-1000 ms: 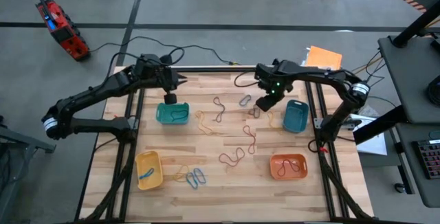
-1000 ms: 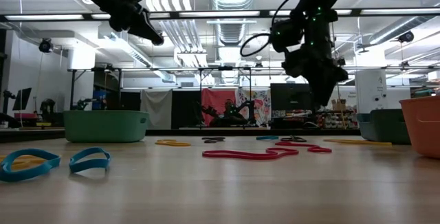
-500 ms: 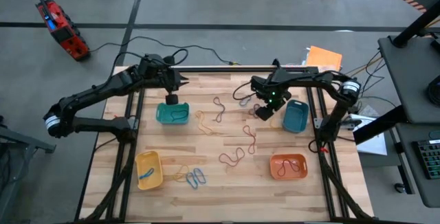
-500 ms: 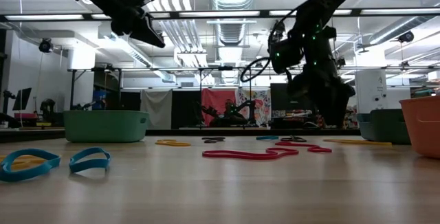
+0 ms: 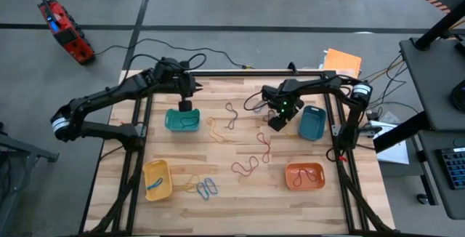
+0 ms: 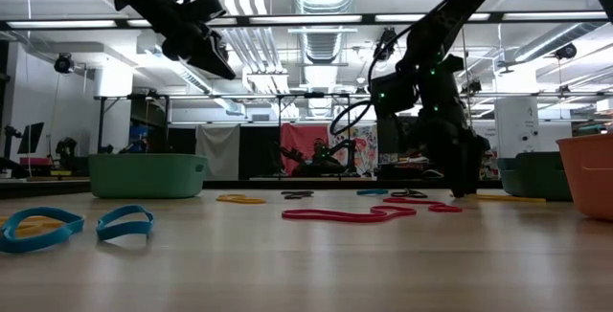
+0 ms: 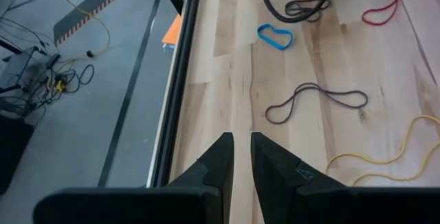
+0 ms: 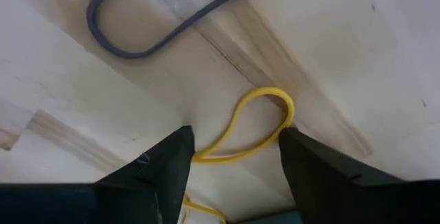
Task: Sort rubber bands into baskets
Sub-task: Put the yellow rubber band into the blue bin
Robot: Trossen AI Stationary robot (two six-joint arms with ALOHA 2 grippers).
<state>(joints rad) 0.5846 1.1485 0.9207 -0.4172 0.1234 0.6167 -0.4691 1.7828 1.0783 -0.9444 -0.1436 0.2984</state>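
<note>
Lying loose over the wooden table [image 5: 240, 201] are thin floppy rubber bands; taking the teal-green basket [image 5: 182, 121] as the landmark, the yellow basket [image 5: 157, 179] sits well toward the front edge from it, with two blue bands [image 5: 207, 187] just beside that yellow one; a yellow band [image 5: 215, 130] trails just right of the teal-green basket, and a dark purple-grey band [image 5: 232, 115] next to it runs lengthwise front to back; a long red-brown loop [image 5: 245, 166] lies farther front; the blue basket [image 5: 313, 123] and orange basket [image 5: 304, 176] stand far to the right. Above the teal-green basket's back rim hangs the left gripper [image 5: 184, 105], fingers nearly closed with only a slit between them, holding nothing. Far right of the teal-green basket, beside the blue one, the right gripper [image 5: 275, 123] is down at the table, fingers spread wide; only its wrist view shows a small yellow loop [image 8: 256, 124] lying between the fingertips, ungrasped, with a grey band [image 8: 165, 18] beyond.
</note>
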